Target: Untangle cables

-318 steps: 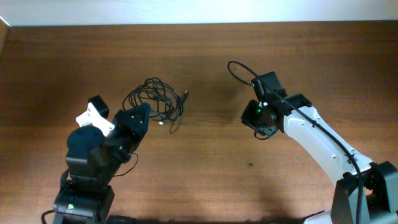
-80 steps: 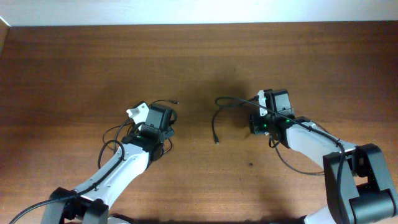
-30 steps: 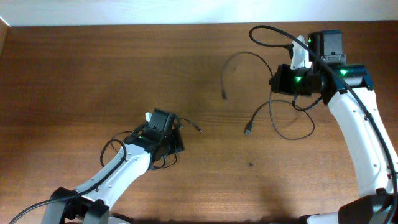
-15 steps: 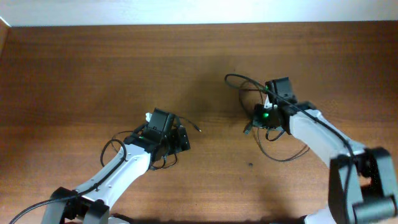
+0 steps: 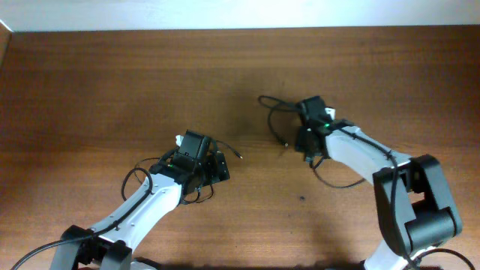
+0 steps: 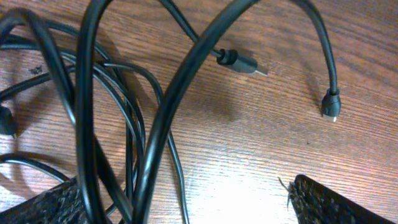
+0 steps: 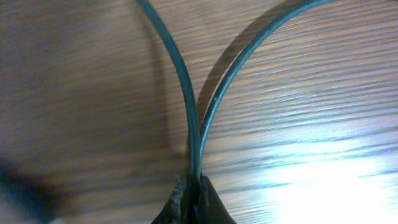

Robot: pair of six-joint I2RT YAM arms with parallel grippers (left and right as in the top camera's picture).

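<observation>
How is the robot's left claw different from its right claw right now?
The left gripper is wide open; the right gripper is pinched shut. The left gripper holds nothing, with a bunch of cables lying loose between its fingers, while the right gripper grips a thin black cable. Both are low over the wooden table.

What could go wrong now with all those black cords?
1. The right hand pinches its thin cord only at the very fingertips, so a hard pull might make it slip out.
2. The left hand is open over the clump, where many loops cross. Closing here might grab several cords at once and tighten the tangle.
3. The loose plug lies close to those loops and could catch in one when cords get dragged.
</observation>
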